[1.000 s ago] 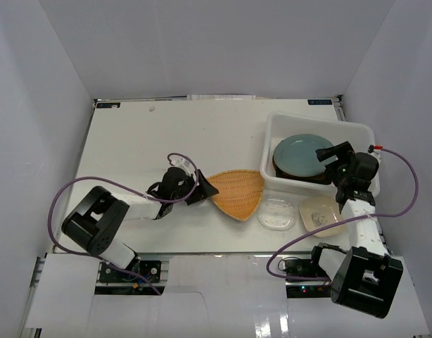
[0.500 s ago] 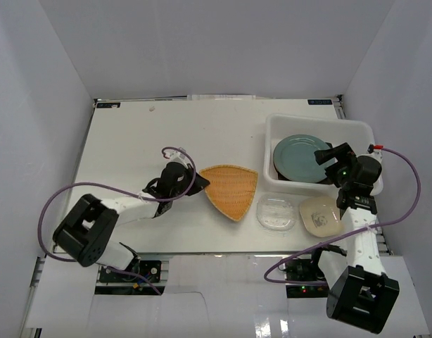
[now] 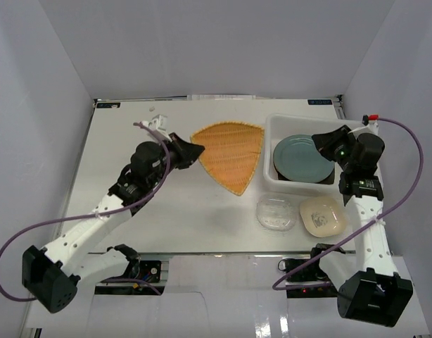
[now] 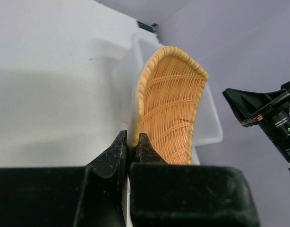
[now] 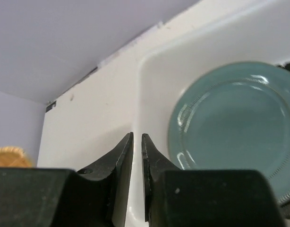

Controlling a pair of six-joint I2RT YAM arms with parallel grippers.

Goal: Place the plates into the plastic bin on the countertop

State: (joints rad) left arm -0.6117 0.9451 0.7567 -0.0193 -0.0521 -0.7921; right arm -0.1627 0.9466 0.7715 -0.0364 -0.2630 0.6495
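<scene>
Left pincer (image 4: 131,144) clenched on the rim of the orange woven-look triangular plate (image 4: 171,109), which juts forward from the jaws, held tilted above the white surface (image 3: 202,211), with the translucent white plastic bin (image 3: 307,117) just beyond its far edge. The plate looks light, stiff and rough enough for this thin edge pinch, though it may pivot in so narrow a hold. Right pincer (image 5: 137,142), jaws nearly together on nothing, hovers above the bin's teal round plate (image 5: 230,118).
</scene>
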